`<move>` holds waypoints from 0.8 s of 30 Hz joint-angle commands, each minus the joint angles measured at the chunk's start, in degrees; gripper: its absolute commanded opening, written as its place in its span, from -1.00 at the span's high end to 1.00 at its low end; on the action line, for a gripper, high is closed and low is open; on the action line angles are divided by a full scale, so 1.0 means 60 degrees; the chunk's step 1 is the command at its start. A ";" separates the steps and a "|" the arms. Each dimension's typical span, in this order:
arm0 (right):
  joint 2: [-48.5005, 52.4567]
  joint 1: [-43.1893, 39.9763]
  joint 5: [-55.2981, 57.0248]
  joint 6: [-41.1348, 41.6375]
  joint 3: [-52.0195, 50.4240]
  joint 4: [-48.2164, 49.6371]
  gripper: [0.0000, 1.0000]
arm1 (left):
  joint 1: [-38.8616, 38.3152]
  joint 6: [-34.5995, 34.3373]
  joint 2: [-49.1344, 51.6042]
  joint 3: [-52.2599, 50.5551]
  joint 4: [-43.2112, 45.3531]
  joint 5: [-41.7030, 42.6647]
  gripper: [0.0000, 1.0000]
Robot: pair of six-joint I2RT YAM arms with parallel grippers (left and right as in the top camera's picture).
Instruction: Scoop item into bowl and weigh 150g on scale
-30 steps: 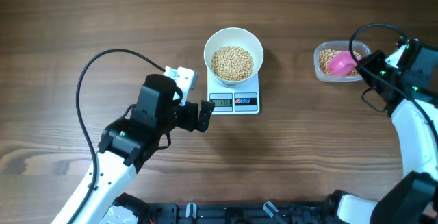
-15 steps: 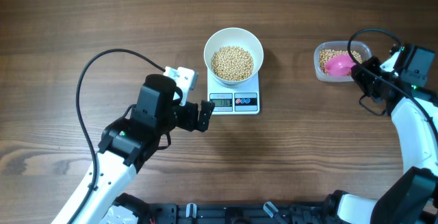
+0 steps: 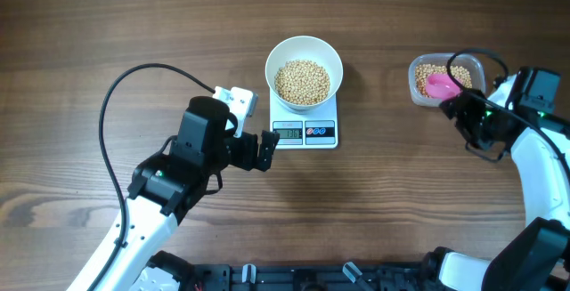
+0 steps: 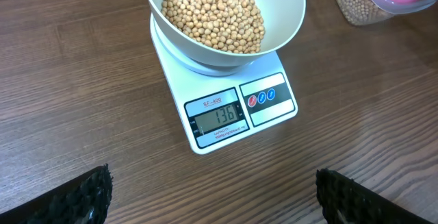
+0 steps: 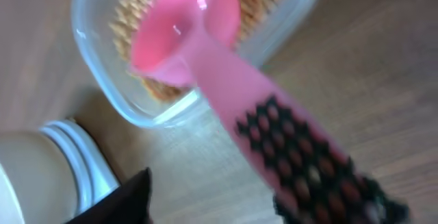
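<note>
Scoop put-back stage, I'd say. Beans (image 3: 302,81) sit in the bowl (image 3: 271,64) on the scale (image 3: 305,133), top centre of overhead. The left wrist view resolves the display (image 4: 217,119): 136, short of target. Scoop (image 3: 441,84) lies in the tub (image 3: 414,84), upper right. Right pincer (image 3: 452,106) is at its handle, jaws apart, one pad touching, no clamp. Left pincer (image 3: 267,149) is wide and empty. Next: leave scoop in tub, back right pincer away.

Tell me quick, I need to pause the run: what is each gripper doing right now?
Left gripper: open, empty.
Right gripper: open; the pink scoop handle touches one side of it, not clamped.
</note>
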 commanded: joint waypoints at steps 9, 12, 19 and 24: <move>-0.0601 -0.0922 -0.0885 -0.1373 0.0801 -0.1574 -0.67 | -0.0011 0.0120 -0.0120 -0.0036 0.0022 0.0040 -1.00; -0.0678 -0.1483 -0.0885 -0.1912 0.1195 -0.1872 -0.75 | -0.0007 0.0120 -0.0120 -0.0036 0.0022 0.0040 -1.00; -0.0073 -0.2830 -0.1741 -0.2437 0.1111 -0.2004 -0.75 | -0.0007 0.0117 -0.0120 -0.0036 0.0022 0.0040 -1.00; 0.1158 -0.2903 -0.3042 -0.2932 0.0754 -0.2146 -0.85 | -0.0007 0.0120 -0.0120 -0.0036 0.0022 0.0044 -1.00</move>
